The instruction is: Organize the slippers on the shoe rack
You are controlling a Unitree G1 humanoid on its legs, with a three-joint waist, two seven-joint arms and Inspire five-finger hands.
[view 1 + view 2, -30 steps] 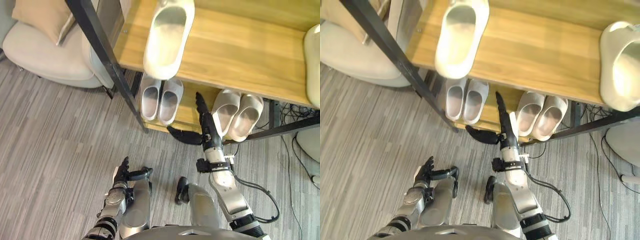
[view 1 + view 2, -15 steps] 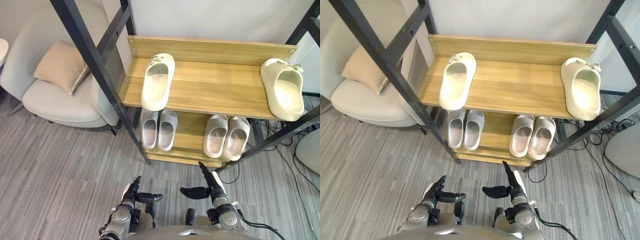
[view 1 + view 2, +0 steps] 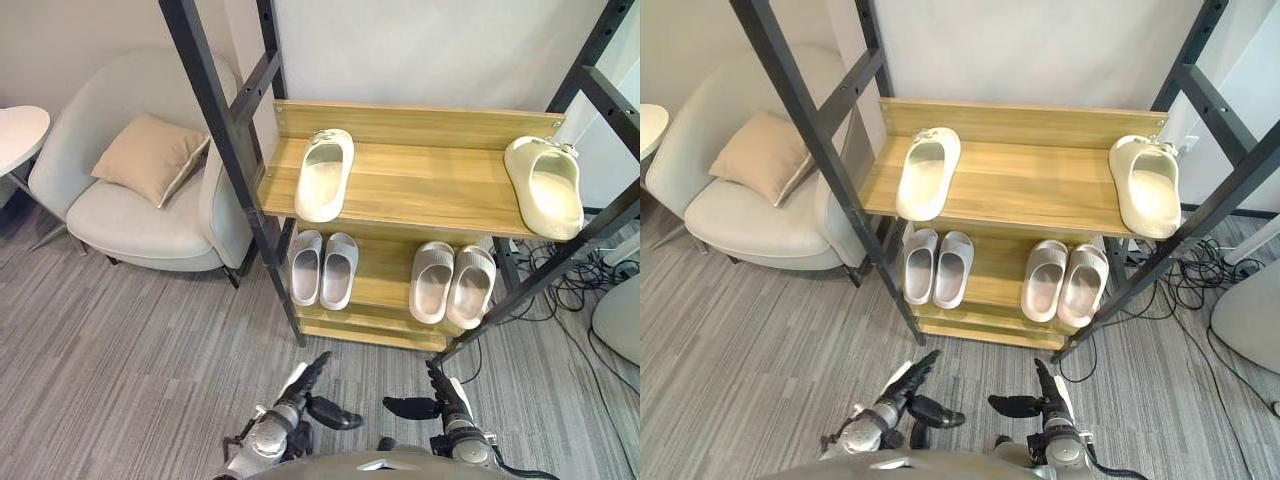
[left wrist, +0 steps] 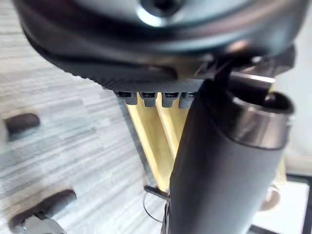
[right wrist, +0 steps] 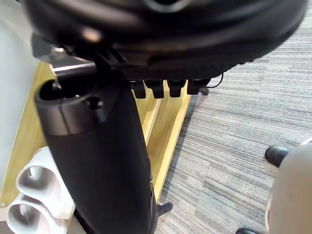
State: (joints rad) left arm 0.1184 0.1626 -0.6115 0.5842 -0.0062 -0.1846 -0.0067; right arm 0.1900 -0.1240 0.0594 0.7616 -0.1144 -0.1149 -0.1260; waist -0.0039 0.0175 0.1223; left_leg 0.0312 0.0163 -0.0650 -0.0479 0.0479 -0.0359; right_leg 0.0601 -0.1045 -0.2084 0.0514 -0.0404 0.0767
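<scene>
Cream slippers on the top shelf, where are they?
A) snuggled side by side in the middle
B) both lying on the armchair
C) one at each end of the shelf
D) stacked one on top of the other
C: one cream slipper lies at the left end of the top shelf and the other cream slipper at the right end, with bare wood between them.
</scene>
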